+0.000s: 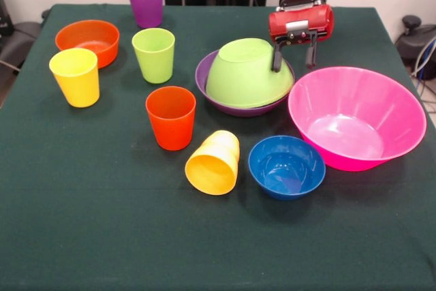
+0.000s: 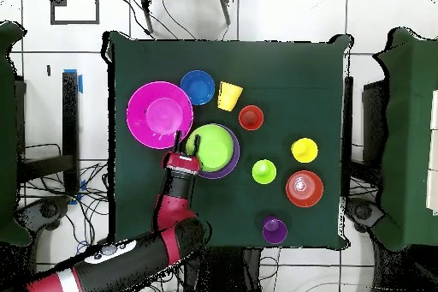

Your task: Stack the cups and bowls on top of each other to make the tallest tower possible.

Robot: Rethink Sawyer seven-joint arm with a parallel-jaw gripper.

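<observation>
1. Nearest your front camera, the blue bowl [image 1: 286,166] sits upright on the green table [image 1: 102,236], with the yellow-orange cup [image 1: 214,162] lying tipped on its side just beside it, mouth toward the lens.
2. Behind them, you see the orange-red cup [image 1: 171,117] upright, then the lime green cup [image 1: 154,54] and the yellow cup [image 1: 75,76], all standing apart from one another.
3. At centre, the lime green bowl [image 1: 248,73] rests upside down and tilted inside the purple bowl [image 1: 204,76]; this is the only stack in view.
4. Beside that pair, the large pink bowl [image 1: 357,114] stands upright and holds nothing.
5. Your gripper [image 1: 294,58] hangs between the green bowl and the pink bowl, jaws spread apart and holding nothing; one finger [image 1: 277,58] lies against or just off the green bowl's edge, which cannot be told.
6. Farther back, the orange bowl [image 1: 88,40] sits behind the yellow cup, and the purple cup [image 1: 146,2] stands near the table's far edge.
7. No brand, label or writing can be read on any cup, bowl or the arm.
8. Around the table, the overhead view shows cables [image 2: 51,203] on the tiled floor [image 2: 282,14] and another green-covered table [image 2: 411,134] to one side.
</observation>
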